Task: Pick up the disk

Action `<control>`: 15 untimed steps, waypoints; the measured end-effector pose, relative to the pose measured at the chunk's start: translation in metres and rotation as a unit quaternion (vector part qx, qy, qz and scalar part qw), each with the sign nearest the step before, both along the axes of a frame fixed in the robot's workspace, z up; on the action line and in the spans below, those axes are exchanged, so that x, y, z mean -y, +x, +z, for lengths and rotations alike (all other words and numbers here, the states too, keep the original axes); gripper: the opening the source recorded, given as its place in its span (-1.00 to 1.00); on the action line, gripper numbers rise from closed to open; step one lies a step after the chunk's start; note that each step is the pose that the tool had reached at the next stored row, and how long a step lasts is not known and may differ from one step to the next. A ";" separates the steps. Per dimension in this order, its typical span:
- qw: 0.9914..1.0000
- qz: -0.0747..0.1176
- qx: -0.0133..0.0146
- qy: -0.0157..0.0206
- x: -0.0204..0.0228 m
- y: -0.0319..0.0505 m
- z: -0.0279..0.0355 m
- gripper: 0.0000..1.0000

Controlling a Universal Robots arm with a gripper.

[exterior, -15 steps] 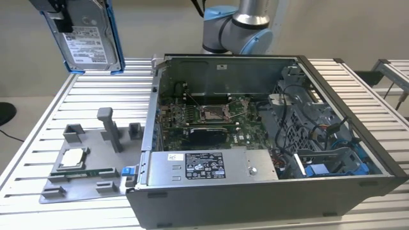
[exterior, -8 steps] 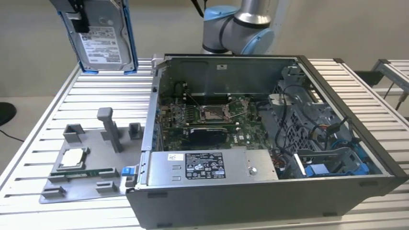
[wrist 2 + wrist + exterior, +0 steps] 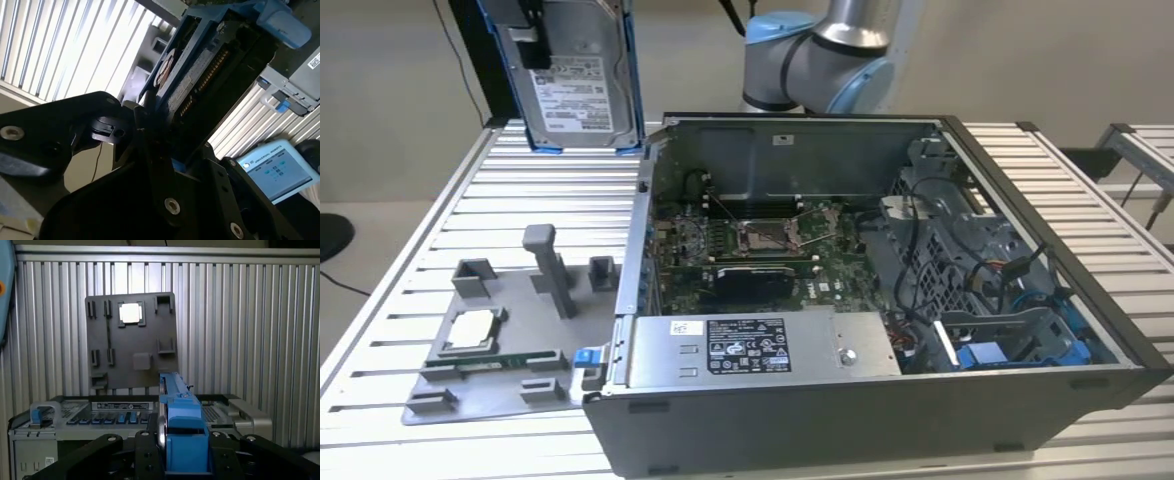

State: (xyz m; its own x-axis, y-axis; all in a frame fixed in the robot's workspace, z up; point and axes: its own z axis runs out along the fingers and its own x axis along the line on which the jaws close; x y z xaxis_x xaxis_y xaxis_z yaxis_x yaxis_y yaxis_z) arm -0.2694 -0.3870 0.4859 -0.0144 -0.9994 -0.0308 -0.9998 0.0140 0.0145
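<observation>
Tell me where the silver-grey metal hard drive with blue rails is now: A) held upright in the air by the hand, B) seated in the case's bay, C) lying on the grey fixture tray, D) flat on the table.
A: the silver-grey metal hard drive with blue rails stands upright, clamped in the hand, outside the open grey computer case.

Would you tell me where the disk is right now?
The disk is held upright in the gripper, off the table at the exterior view's upper left, just left of the case.

One disk, one computer case, one tray, one chip
</observation>
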 end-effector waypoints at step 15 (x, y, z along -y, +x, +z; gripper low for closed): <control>1.000 0.000 0.000 0.000 0.0000 0.0683 -0.0001 -1.00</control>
State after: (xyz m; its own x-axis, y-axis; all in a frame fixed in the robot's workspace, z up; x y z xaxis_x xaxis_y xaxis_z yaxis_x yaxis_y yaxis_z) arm -0.2011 -0.3870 0.4858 -0.0144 -0.9994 -0.0308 -0.9998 0.0140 0.0145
